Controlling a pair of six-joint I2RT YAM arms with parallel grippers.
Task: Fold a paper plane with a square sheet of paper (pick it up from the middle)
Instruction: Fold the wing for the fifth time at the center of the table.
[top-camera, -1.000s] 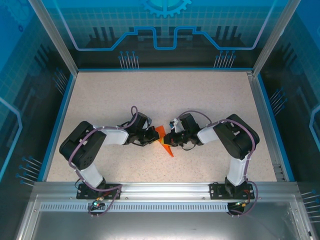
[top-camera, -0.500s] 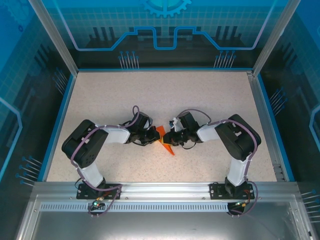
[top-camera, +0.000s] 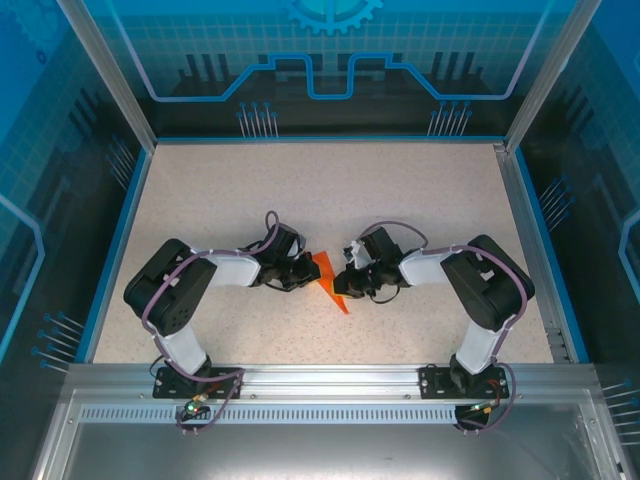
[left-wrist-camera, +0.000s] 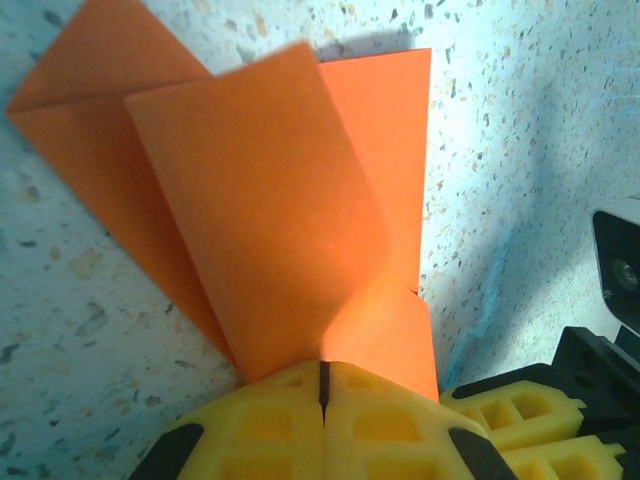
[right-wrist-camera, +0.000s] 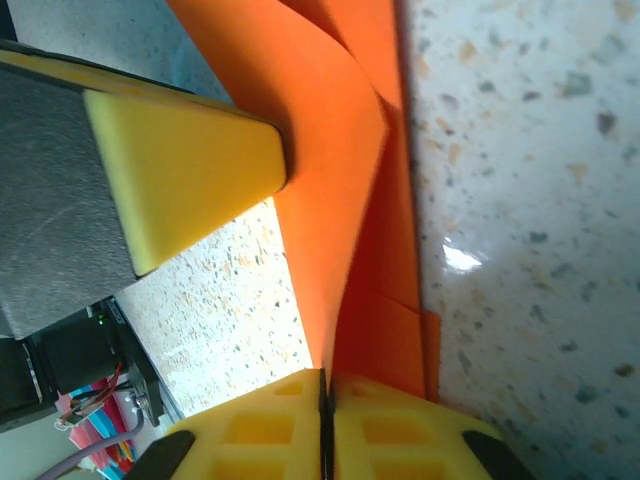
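Observation:
The square sheet of paper (top-camera: 326, 271) is bright orange and folded into a narrow pointed shape, its tip (top-camera: 342, 307) aimed at the near edge of the table. My left gripper (top-camera: 303, 271) meets it from the left and my right gripper (top-camera: 347, 281) from the right. In the left wrist view the yellow left gripper (left-wrist-camera: 322, 368) is shut on the paper's edge, and a loose flap (left-wrist-camera: 270, 200) curls up above the table. In the right wrist view the right gripper (right-wrist-camera: 322, 378) is shut on a raised fold of the paper (right-wrist-camera: 330, 150), with a left finger (right-wrist-camera: 180, 180) pressed against the paper's other side.
The speckled beige table (top-camera: 330, 190) is ringed by a blue rim and glass walls (top-camera: 120, 230). Both arm bases sit on the metal rail (top-camera: 320, 380) at the near edge. Open tabletop lies behind and beside the grippers.
The right arm's elbow has swung out to the right while its gripper stayed at the paper. The left arm has shifted only slightly. The paper has barely moved.

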